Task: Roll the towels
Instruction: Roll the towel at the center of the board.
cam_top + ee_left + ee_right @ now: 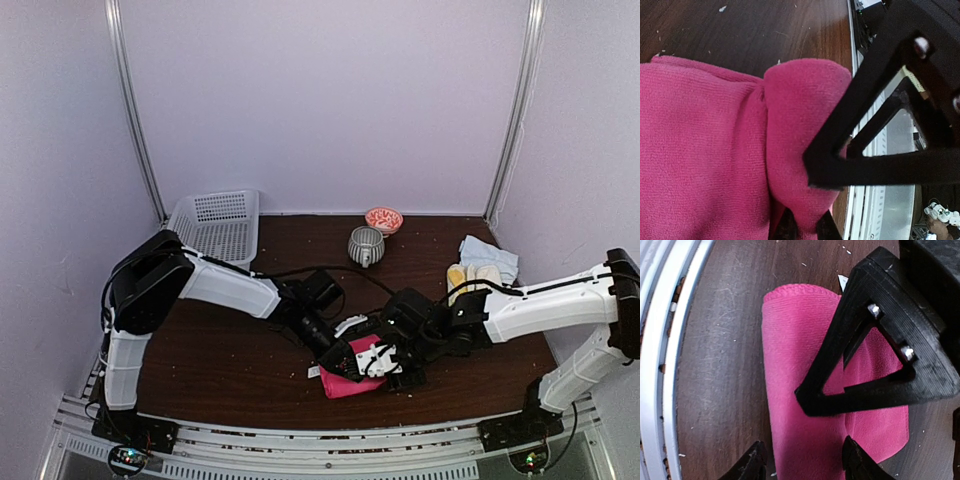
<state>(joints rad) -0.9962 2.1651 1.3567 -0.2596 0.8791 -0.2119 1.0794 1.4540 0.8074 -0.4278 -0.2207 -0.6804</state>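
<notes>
We log one pink towel (715, 150), its fold clamped inside our left pincer (805, 222). Our right pincer (807, 462) gapes, fingers astride it.

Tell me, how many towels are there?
4: pink towel at the front, yellow towel and cream towel side by side on the right, blue towel behind them. Others may be hidden.

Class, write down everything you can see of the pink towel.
The pink towel is bright pink, soft looped cloth with a stitched hem. It lies folded or part rolled into a thick band on the dark table, near its front edge. The left hand is shut on a bunched fold at one end. The right hand stands open over the other part, contact unclear.
</notes>
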